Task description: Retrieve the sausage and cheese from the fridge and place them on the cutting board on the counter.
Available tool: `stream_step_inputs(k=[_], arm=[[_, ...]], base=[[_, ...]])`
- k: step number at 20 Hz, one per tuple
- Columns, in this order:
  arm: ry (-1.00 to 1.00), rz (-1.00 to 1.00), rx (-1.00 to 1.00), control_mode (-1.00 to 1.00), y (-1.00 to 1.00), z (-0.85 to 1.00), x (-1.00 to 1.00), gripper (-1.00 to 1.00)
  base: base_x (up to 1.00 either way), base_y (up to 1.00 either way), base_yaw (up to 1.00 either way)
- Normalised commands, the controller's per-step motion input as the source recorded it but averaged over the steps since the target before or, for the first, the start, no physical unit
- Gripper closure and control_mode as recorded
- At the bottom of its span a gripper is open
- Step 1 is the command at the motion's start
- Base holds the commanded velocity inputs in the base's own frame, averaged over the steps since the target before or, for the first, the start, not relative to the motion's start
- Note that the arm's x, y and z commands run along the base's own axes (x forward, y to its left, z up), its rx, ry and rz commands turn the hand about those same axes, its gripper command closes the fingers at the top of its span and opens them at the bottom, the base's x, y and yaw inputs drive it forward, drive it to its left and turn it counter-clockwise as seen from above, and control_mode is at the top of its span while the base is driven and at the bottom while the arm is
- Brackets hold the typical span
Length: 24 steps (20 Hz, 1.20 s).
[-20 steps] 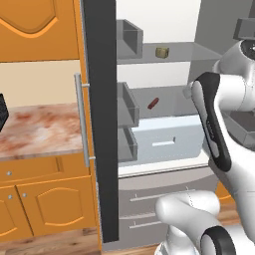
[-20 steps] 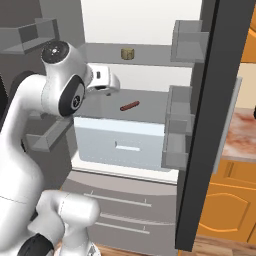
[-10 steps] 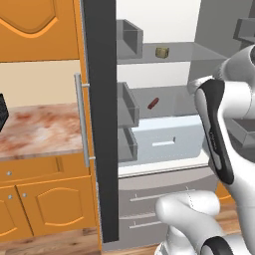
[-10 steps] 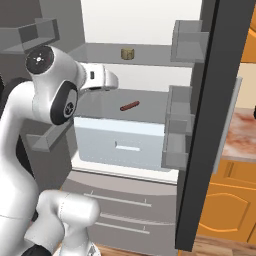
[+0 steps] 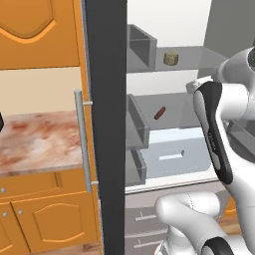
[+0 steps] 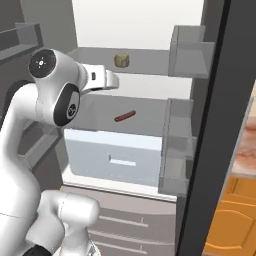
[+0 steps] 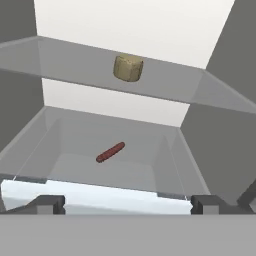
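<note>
Facing the sausage in the fridge, fingers spread, released.

White arm raised, elbow bent; claw level, fingers wide apart, empty

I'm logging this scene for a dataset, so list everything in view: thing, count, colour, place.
Fridge: one, grey, doors open, glass shelves inside.
Cheese: one, tan-yellow, on the upper shelf.
Sausage: one, dark red-brown, lying on the lower shelf.
Drawer: one, pale blue-grey, under the sausage's shelf.
Door bins: several, grey, on the inside of both doors.
Lower drawers: grey, below the open compartment.
Counter: reddish-pink marbled, on both sides of the fridge.
Cabinets: orange wood, above and below the counter.
Gripper: one, dark tips, jaws wide apart, in front of the shelves, holding nothing.
Arm: one, white with dark joints, reaching toward the fridge.
</note>
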Motion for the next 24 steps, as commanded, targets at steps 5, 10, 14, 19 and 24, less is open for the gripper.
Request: stream_step_inputs(k=[5,10,14,19,24], arm=[[0.00,0.00,0.00,1.00,0.00,0.00,0.00,-1.00],[0.00,0.00,0.00,1.00,0.00,0.00,0.00,-1.00],[-0.02,0.00,0.00,-1.00,-0.11,0.15,0.00,-1.00],[-0.06,0.00,0.00,-1.00,-0.19,0.38,0.13,-1.00],[-0.04,-0.03,0.00,-1.00,0.00,0.50,0.13,-1.00]], base=[[0.64,-0.12,0.00],[0.07,-0.40,0.00],[-0.03,-0.35,0.00],[0.00,0.00,0.00],[0.00,0.00,0.00]])
